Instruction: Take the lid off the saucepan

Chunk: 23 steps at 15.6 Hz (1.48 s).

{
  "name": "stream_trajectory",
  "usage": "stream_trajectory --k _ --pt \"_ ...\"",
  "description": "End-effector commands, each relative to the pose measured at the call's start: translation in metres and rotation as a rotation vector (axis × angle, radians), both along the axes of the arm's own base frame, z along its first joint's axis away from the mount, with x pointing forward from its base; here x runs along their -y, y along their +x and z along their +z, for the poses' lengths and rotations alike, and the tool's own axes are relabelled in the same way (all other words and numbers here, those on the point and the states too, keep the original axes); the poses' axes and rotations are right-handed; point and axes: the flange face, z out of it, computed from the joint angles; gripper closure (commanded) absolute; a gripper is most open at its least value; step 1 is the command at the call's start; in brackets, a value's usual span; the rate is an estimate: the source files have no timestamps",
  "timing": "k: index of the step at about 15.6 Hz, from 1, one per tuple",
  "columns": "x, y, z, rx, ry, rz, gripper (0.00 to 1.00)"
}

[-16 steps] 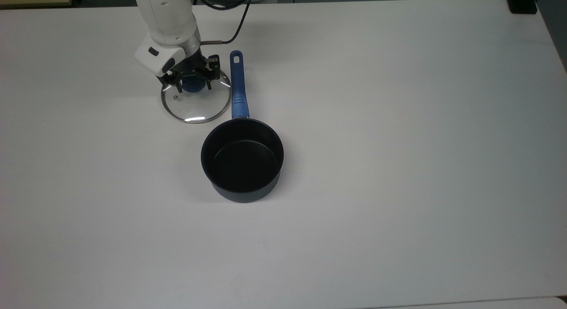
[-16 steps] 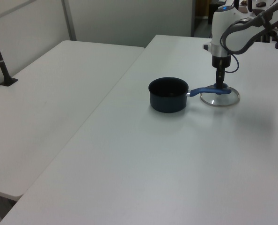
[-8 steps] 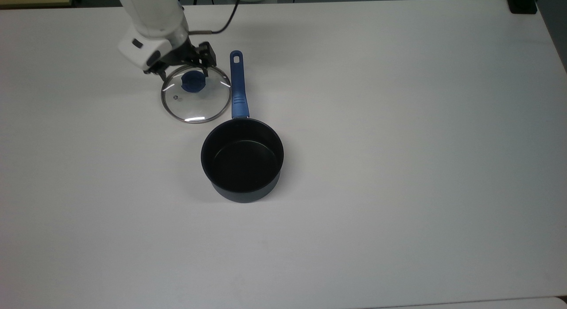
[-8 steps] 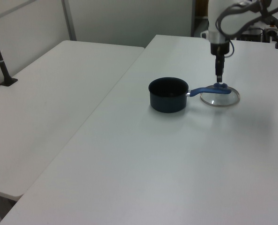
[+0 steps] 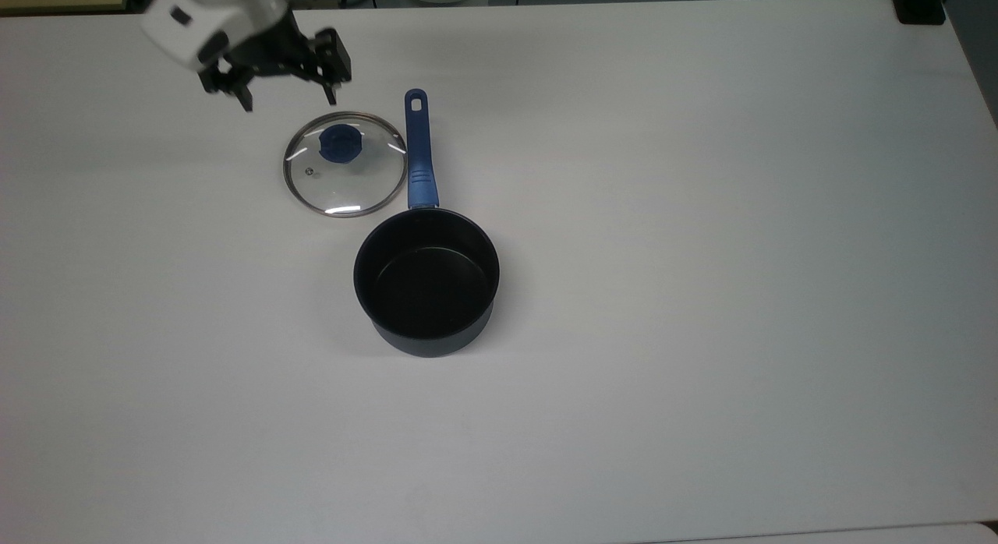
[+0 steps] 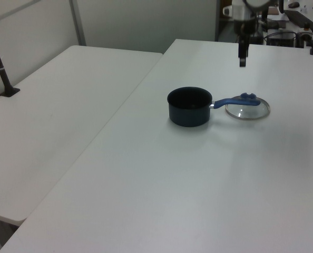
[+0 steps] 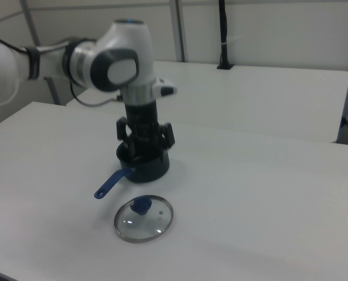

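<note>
Sitting flat on the surface [image 5: 702, 217] just beside the saucepan [image 5: 426, 283] handle, the lid [image 5: 345, 164] looks rigid, breakable glass with a slick dome, so grab its blue knob. Gripper [image 5: 288, 101] hangs above, jaws spread, empty.

Off the saucepan [image 5: 426, 283] and flat on the tabletop [image 5: 702, 217]: the lid [image 5: 345, 164], at the top view's left of the handle, just beside it, perhaps touching. Above the tabletop at the top view's upper left of the lid: the pincer [image 5: 287, 100], apart from both.
</note>
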Motion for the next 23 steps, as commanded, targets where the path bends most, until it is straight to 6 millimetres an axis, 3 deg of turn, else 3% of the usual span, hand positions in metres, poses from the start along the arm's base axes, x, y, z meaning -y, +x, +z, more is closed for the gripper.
stream_trajectory --k 1,7,10,23 --pt "-0.017 0.003 0.055 0.025 0.024 -0.113 0.0" --pt "-0.08 -0.003 0.074 -0.025 0.022 -0.152 0.0" --pt "-0.107 -0.015 0.095 -0.01 0.024 -0.176 0.0" --pt "-0.098 -0.014 0.102 0.008 0.008 -0.189 0.0"
